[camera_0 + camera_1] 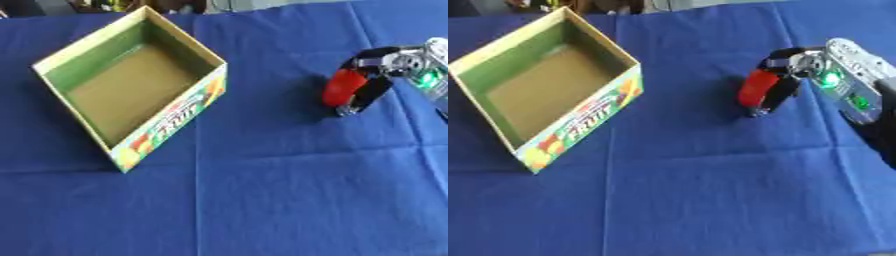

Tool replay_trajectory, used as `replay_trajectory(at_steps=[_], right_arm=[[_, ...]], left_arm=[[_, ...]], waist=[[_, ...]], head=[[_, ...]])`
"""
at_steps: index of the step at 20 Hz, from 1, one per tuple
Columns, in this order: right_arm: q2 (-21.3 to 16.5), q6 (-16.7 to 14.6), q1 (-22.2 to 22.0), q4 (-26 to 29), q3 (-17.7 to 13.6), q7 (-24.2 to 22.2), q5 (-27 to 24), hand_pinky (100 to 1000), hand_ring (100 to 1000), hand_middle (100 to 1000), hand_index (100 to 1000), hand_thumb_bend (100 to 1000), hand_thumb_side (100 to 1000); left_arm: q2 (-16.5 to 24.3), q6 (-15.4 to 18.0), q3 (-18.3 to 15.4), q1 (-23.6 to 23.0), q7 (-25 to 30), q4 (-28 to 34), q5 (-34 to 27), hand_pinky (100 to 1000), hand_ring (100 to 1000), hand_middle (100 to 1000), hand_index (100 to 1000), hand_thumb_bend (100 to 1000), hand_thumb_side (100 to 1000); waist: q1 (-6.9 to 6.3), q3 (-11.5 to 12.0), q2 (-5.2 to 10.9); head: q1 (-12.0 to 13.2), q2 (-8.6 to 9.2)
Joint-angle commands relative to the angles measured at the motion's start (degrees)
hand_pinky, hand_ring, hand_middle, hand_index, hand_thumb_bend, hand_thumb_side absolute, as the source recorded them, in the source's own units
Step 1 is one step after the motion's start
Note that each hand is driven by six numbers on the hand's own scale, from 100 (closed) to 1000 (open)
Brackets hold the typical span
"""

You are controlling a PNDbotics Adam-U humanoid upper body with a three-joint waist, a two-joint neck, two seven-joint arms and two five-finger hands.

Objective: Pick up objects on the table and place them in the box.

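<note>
A robot's right hand reaches in from the right edge over a table draped in blue cloth, its black fingers curled round a red object. The object is rounded and oblong, tilted with its upper end toward the wrist; what it is cannot be made out. It is held well to the right of the box, near the cloth, though whether its lower end touches the cloth cannot be told. Green lights glow on the silver wrist behind the hand.

At the left stands an open cardboard box, turned cornerwise to the camera. Its inner walls are green, its floor plain brown, and nothing lies inside. The outer side facing the camera carries a colourful print of fruit and the word "FRUIT" in pale letters; smaller writing above it is too blurred to read. The cloth shows straight fold creases crossing below the box and the hand. The left hand appears in neither view.
</note>
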State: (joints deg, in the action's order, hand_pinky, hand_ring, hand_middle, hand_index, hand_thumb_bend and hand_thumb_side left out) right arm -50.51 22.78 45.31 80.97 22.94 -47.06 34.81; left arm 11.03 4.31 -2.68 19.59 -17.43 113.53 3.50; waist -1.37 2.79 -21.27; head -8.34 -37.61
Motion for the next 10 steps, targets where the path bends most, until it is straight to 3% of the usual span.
replay_trajectory(at_steps=[1, 7, 10], right_arm=[[-1.34, 1.77, 0.50, 1.48, -0.76, -0.07, -1.34, 410, 651, 733, 833, 260, 388], [-1.53, 3.29, 0.19, 1.67, -0.90, 2.11, -2.84, 373, 631, 715, 806, 100, 286], [-1.51, 4.11, 0.15, 1.68, -1.01, 3.55, -3.43, 342, 612, 690, 776, 100, 248]], left_arm=[[0.34, 0.03, 0.17, 0.64, 0.17, 1.06, -0.03, 606, 840, 782, 783, 100, 1000], [0.31, 0.03, 0.13, 0.59, 0.09, 1.06, -0.05, 608, 841, 782, 781, 100, 1000], [0.29, 0.03, 0.13, 0.61, 0.05, 1.06, -0.10, 607, 841, 782, 780, 100, 1000]], waist=[[0.03, -0.09, 0.98], [0.06, -0.10, 0.92], [0.02, -0.10, 0.87]], head=[[-0.24, 0.35], [-0.37, 0.50], [-0.46, 0.55]])
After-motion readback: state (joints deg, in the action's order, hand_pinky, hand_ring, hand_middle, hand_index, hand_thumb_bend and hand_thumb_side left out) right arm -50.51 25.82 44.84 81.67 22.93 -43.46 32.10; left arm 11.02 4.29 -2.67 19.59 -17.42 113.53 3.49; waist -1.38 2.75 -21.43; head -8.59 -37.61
